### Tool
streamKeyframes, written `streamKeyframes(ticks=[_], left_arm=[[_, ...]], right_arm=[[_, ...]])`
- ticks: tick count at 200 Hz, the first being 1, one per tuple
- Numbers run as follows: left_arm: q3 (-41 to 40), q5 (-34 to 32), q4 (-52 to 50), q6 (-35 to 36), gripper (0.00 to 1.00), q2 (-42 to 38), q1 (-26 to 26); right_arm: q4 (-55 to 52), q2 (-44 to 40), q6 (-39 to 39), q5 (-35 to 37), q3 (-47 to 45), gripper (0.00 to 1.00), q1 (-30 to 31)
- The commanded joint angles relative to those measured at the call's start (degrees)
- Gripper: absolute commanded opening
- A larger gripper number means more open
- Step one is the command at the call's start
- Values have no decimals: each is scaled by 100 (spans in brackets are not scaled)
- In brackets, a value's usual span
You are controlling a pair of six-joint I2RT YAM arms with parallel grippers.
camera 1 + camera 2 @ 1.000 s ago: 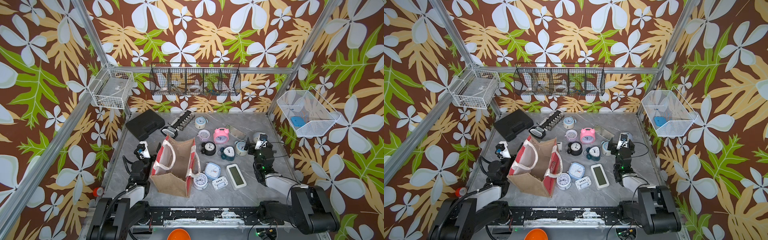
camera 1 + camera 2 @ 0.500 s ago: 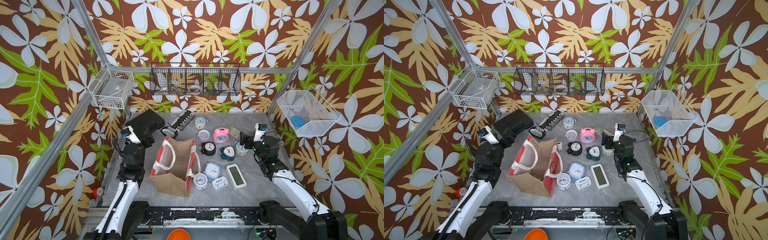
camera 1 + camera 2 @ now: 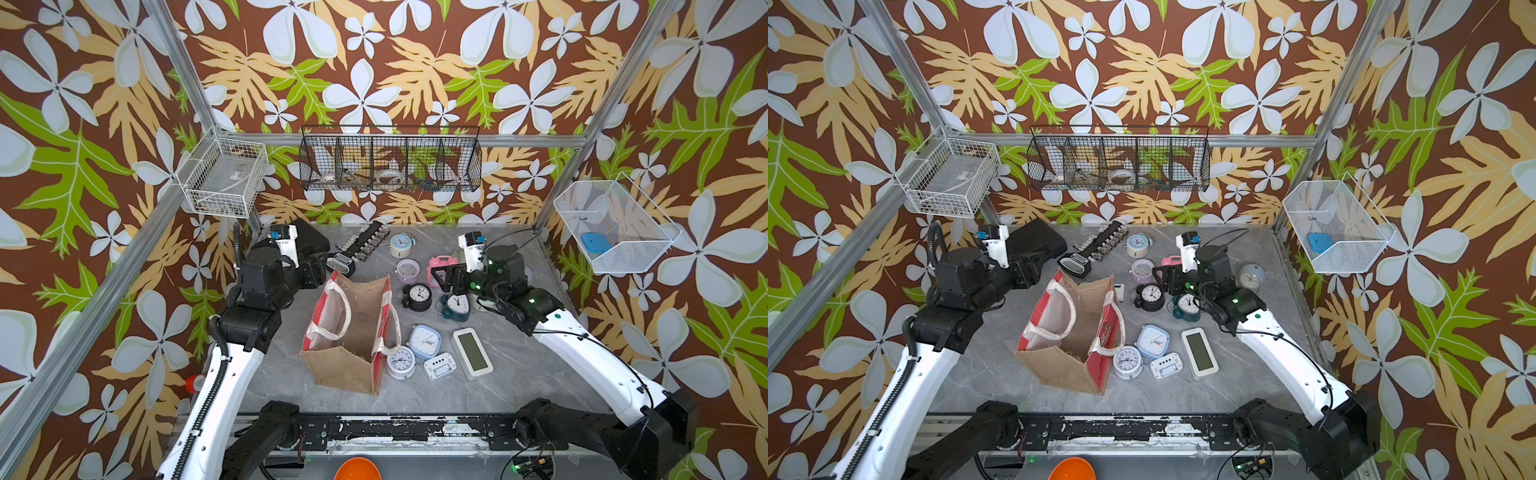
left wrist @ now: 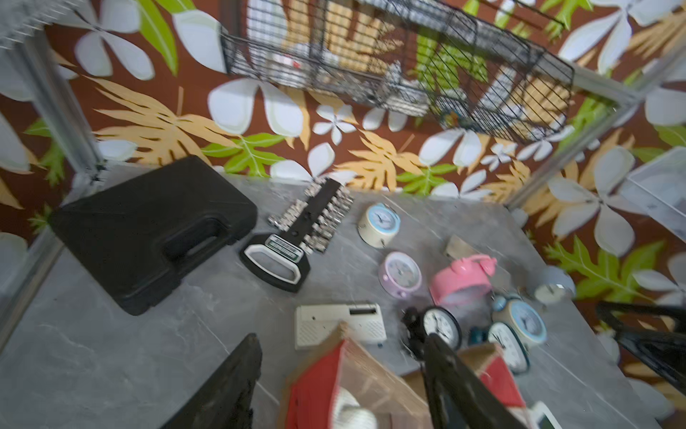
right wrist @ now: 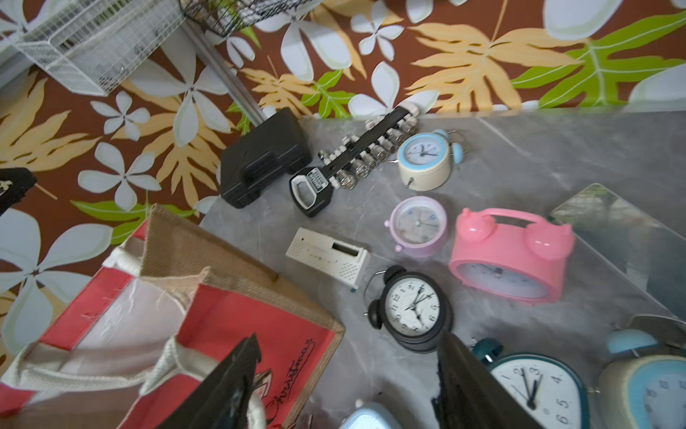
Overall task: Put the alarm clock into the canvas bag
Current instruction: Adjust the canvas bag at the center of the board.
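Note:
The canvas bag (image 3: 353, 332) (image 3: 1071, 332) stands open and upright at the table's middle, tan with red side panels. Several alarm clocks lie to its right: a black twin-bell one (image 3: 417, 297) (image 5: 412, 308), a teal one (image 3: 456, 306), a pink one (image 5: 512, 256) and a blue square one (image 3: 424, 341). My left gripper (image 3: 311, 270) (image 4: 341, 338) hovers open over the bag's far left corner, holding nothing. My right gripper (image 3: 446, 278) (image 5: 349, 336) hangs open above the black and teal clocks, with only table between its fingers.
A black plastic case (image 4: 148, 230) and a socket rail (image 3: 361, 245) lie at the back left. A white box (image 5: 328, 258) sits behind the bag. A flat digital clock (image 3: 472, 353) lies front right. Wire baskets (image 3: 390, 162) hang on the walls.
Both arms have risen from their low folded pose and reached toward the back, the left to the bag's far corner, the right over the clocks.

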Motion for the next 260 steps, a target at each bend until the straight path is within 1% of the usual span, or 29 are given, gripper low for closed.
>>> streamKeyframes(ticks=[1, 15, 20, 35, 52, 77, 96, 110, 125, 142, 172, 198, 222, 234, 246, 260], left_arm=[[422, -772, -1298, 98, 68, 256, -674], [614, -1274, -1596, -15, 66, 441, -1173], [660, -1404, -1702, -75, 64, 522, -1339], [743, -1621, -1966, -236, 58, 813, -1654], [695, -1825, -2102, -402, 54, 1172, -1982], [554, -1864, -2088, -587, 47, 1589, -2276], [439, -1913, -2092, -730, 46, 1765, -2381], [371, -2078, -2196, -835, 46, 1851, -2428], [288, -2264, -2306, -932, 46, 1844, -2480], [185, -2271, -2307, -990, 47, 1741, -2494], [230, -2479, -2621, -1091, 47, 1664, -2604], [120, -2457, -2686, -1112, 48, 1499, -2619], [-82, -2250, -2602, -1013, 54, 1578, -2614], [-225, -2125, -2455, -955, 60, 1682, -2614], [-379, -2103, -2290, -923, 64, 1804, -2615], [-457, -2095, -2179, -901, 67, 1995, -2607]], right_arm=[[-691, 231, 62, 176, 371, 77, 373], [-745, 359, 195, 208, 572, 77, 590], [-746, 399, 227, 269, 624, 76, 686], [-813, 540, 326, 395, 783, 77, 931], [-851, 659, 438, 412, 897, 77, 1073], [-881, 724, 519, 488, 968, 77, 1186], [-907, 748, 609, 501, 969, 77, 1227], [-925, 746, 654, 557, 968, 77, 1312], [-950, 754, 690, 604, 968, 77, 1392], [-956, 760, 730, 617, 942, 78, 1445], [-986, 762, 801, 633, 933, 78, 1491], [-1004, 760, 868, 677, 977, 78, 1592], [-987, 829, 978, 702, 1058, 79, 1814], [-995, 887, 1065, 746, 1120, 79, 1945], [-1023, 949, 1169, 827, 1166, 80, 2071], [-1077, 1032, 1269, 917, 1222, 80, 2224]])
